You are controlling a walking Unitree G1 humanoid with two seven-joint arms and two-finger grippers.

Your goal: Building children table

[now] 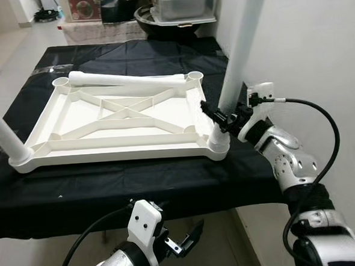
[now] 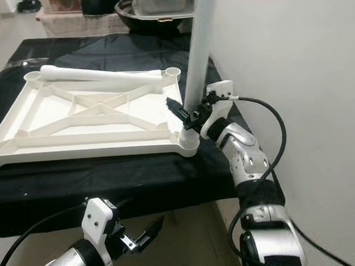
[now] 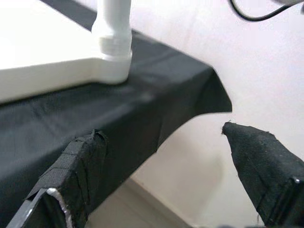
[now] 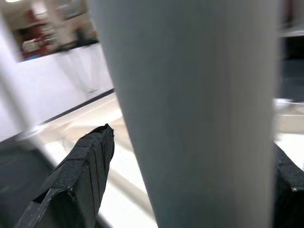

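The right gripper [image 1: 220,116] clasped the upright white leg [image 1: 240,51] low, just above its corner socket on the upturned tabletop [image 1: 113,122], a light, stiff, probably slick plastic part, while the left gripper [image 1: 185,241] hung open in front of the table's near edge.

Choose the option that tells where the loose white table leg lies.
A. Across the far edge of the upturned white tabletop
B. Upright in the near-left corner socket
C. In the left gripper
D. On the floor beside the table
A. The loose leg lies flat along the far edge of the upturned tabletop, between its two far corner sockets, while the right gripper has its fingers around another upright leg at the near-right corner.
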